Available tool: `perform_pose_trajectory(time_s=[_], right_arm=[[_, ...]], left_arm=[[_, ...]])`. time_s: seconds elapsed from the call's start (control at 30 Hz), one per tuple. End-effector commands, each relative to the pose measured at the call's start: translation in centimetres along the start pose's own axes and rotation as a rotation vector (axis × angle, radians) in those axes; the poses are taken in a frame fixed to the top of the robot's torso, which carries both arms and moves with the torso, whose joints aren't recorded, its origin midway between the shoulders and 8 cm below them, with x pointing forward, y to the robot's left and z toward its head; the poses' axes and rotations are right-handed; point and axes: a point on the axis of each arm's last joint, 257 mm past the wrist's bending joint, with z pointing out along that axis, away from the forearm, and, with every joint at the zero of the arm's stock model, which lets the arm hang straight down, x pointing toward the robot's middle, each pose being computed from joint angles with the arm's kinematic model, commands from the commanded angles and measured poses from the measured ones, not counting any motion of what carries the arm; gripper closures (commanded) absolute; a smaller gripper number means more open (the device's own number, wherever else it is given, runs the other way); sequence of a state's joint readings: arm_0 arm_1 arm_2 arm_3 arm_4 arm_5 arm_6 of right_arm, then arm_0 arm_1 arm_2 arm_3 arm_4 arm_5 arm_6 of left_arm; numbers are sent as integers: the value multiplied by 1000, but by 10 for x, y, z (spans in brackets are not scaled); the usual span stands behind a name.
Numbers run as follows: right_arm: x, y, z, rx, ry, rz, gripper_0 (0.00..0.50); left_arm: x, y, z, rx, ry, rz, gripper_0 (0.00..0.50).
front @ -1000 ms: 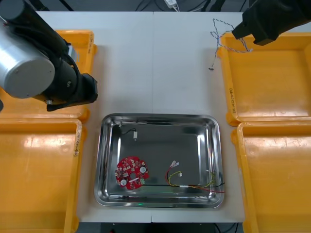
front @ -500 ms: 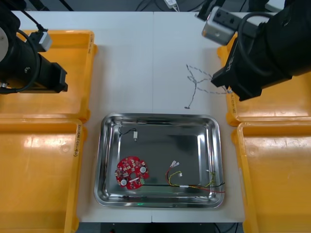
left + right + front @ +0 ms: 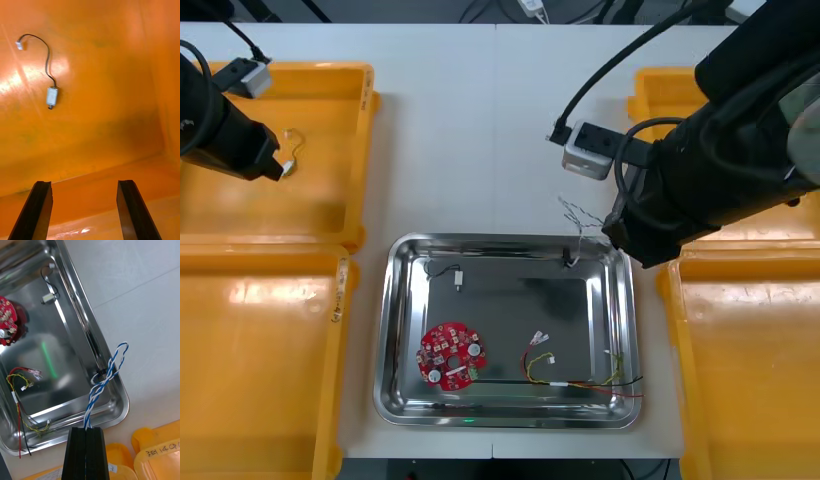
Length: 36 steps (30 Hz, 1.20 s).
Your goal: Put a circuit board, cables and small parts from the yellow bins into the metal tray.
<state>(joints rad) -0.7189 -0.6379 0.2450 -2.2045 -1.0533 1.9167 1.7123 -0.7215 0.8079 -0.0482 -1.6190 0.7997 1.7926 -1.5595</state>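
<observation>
**We find the twisted blue and white cable (image 3: 107, 378) hanging at a corner of the shiny metal tray (image 3: 392, 330)**

The right gripper (image 3: 87, 429) is clenched on one end of the cable, its 2 black fingers (image 3: 77, 450) pressed together with the strands pinched between them. The cable hangs at the tray's far right corner. Its loop crosses the rim and its dark free end sits just inside the tray.

In the tray we count 3 items. The round red circuit board (image 3: 450, 354) lies toward the near left corner. The red and yellow cable (image 3: 580, 380) runs along the near edge to the right corner. A small metal part on a black lead (image 3: 459, 279) lies by the far edge.

The left gripper (image 3: 84, 183) hovers released, its jaws wide apart, over the far left yellow plastic bin (image 3: 365, 120). A second small metal part with a black lead (image 3: 51, 96) lies on that bin's floor, well apart from the fingers. The tray sits on the light table (image 3: 480, 130), between the 4 bins.
</observation>
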Motion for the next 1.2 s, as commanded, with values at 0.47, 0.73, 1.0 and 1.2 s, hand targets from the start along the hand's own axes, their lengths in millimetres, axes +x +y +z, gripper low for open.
perform_pose_trajectory(time_s=[0.47,0.73,1.0,1.2], right_arm=[[26,37,62,-37,132,-76,500],[25,42,86,-21,145,-106,500],[24,43,111,-1,129,-136,500],[24,36,127,23,126,-157,500]], left_arm=[[-44,69,-1,-94,-136,220,0],[-50,69,23,-100,-159,238,0],[-62,59,46,-92,-200,241,0],[-67,45,56,-82,-210,256,0]])
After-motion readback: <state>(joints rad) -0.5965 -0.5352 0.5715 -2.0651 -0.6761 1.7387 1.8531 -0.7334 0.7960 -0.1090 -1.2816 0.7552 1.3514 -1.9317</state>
